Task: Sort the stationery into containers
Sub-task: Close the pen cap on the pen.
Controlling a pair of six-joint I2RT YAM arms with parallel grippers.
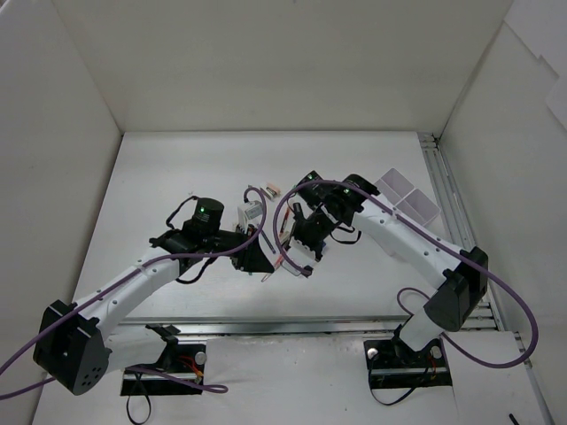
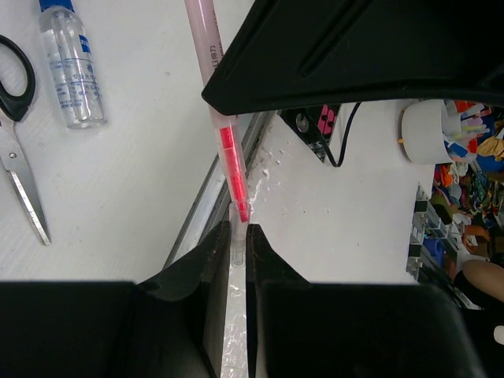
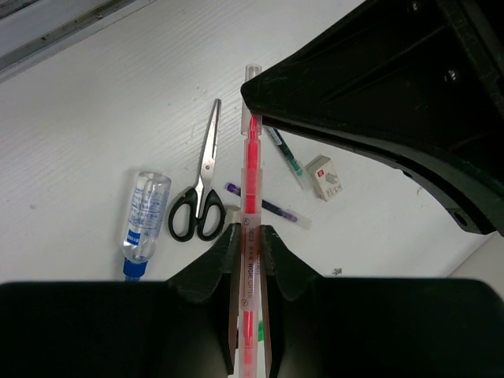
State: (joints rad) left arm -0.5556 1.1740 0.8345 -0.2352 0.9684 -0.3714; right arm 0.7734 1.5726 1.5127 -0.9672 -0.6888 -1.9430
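Pink pen [image 3: 250, 169] gripped by left tool [image 2: 234, 232] and right tool [image 3: 246, 232], arms [image 1: 133, 279] converging.

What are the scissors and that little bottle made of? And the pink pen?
The scissors have grey, shiny blades that look like bare metal, and black handles that look like plastic. The bottle is probably clear plastic, since you can see through it, with a blue cap. The pink pen looks like see-through plastic, with its pink core showing inside.

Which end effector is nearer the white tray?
Right. The right end effector is mid-table, left of the tray; the left end effector is farther left. Both grip the pink pen.
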